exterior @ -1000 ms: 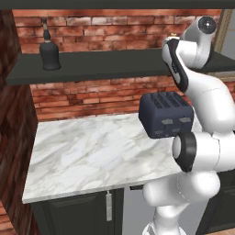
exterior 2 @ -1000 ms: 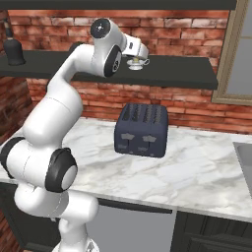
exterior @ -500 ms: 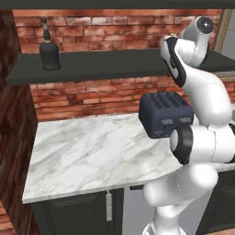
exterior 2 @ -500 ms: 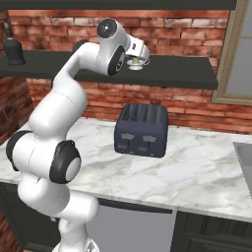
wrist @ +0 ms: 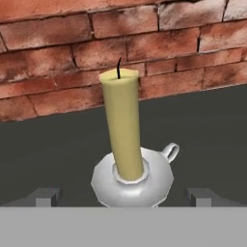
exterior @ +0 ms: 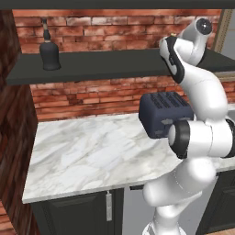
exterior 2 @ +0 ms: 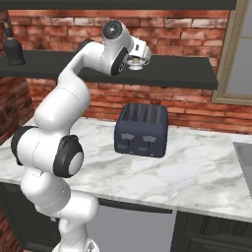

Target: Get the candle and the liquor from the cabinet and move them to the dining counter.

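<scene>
The candle is a pale-yellow stick in a whitish saucer holder with a small loop handle. It stands on the dark grey cabinet shelf in front of the red brick back. My gripper is open, with one fingertip on each side of the saucer and close to it. From the right base view the gripper sits at shelf height beside the candle. The liquor, a squat black bottle, stands far left on the same shelf, also seen as the liquor. The dining counter is out of view.
A dark blue toaster sits on the marble worktop under the shelf. A shaded brick side wall closes the left end. A window frame and a sink edge lie to the right.
My arm has stretched a little further toward the shelf, bringing the hand nearer the candle. The jaws stay open; candle and bottle have not moved.
</scene>
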Controlling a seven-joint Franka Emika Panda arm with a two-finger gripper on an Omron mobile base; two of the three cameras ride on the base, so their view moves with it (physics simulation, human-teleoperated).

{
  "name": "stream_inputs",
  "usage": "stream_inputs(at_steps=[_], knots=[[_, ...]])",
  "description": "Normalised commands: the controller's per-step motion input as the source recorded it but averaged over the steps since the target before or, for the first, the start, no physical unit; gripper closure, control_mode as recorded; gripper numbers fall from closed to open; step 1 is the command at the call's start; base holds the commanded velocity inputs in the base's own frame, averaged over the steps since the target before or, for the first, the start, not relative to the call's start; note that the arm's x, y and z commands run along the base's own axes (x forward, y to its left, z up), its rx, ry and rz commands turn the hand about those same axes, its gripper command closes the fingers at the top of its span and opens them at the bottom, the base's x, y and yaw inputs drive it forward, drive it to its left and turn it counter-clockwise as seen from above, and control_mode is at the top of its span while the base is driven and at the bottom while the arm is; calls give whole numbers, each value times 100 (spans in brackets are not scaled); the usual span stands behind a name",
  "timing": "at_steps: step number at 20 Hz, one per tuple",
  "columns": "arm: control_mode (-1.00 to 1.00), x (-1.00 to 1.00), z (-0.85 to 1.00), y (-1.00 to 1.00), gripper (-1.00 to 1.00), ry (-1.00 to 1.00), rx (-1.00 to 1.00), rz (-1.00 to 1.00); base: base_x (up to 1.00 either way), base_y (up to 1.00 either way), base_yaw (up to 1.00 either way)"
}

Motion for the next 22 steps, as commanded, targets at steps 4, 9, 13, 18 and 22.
stream_inputs(at_steps=[4, 9, 13, 18, 22], knots=[[-100, 25, -11, -4, -100, 0, 0, 2, 0, 0, 0], [-100, 25, -1, -3, -100, 0, 0, 0, 0, 0, 0], [-100, 25, -3, -6, -100, 0, 0, 0, 0, 0, 0], [-100, 19, -4, -9, -100, 0, 0, 0, 0, 0, 0], [-100, 18, -4, -10, -100, 0, 0, 0, 0, 0, 0]])
